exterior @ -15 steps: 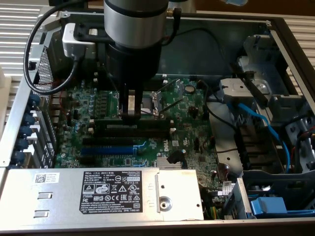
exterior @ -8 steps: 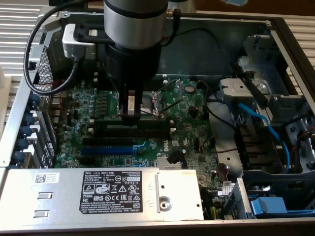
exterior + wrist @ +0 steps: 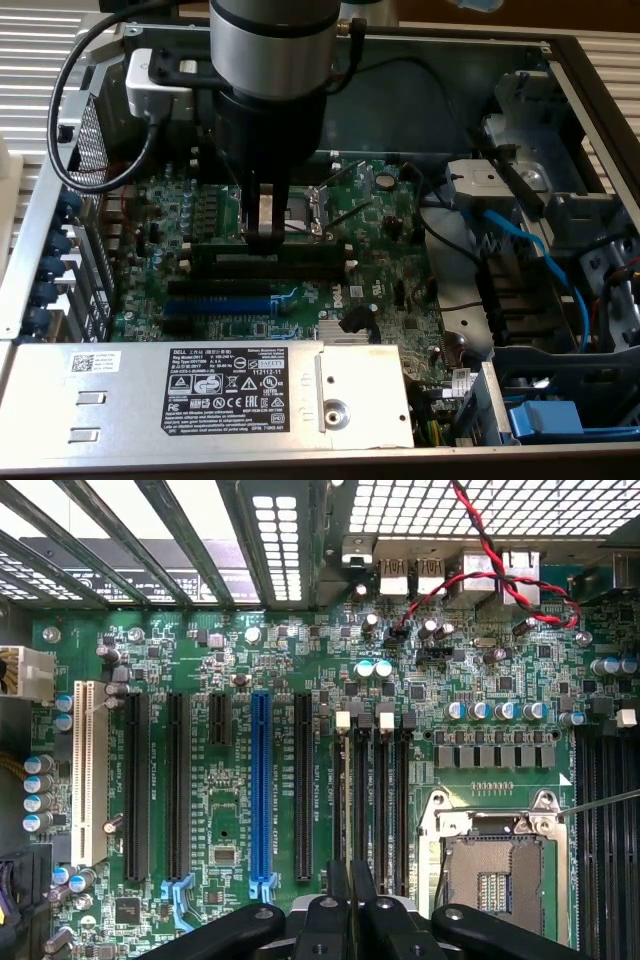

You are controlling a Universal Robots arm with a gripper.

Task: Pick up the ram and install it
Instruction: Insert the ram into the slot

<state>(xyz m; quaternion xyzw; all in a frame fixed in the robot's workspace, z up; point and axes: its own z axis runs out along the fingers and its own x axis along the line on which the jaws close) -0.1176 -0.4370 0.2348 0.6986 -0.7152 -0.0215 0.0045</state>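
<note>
The ram (image 3: 300, 255), a long dark stick with a white label strip, stands on edge across the motherboard (image 3: 390, 260), just over the black memory slots (image 3: 230, 285). My gripper (image 3: 265, 238) comes straight down on it near its middle, fingers shut on its top edge. In the wrist view the gripper (image 3: 350, 890) has its dark fingers pressed close together above the row of memory slots (image 3: 372, 800). The stick itself is hard to make out there.
The CPU socket (image 3: 310, 205) with its metal frame lies just behind the gripper. A blue expansion slot (image 3: 215, 305) runs in front of the memory slots. The grey power supply (image 3: 200, 385) fills the near side. Blue cables (image 3: 520, 240) and drive bays sit at the exterior view's right.
</note>
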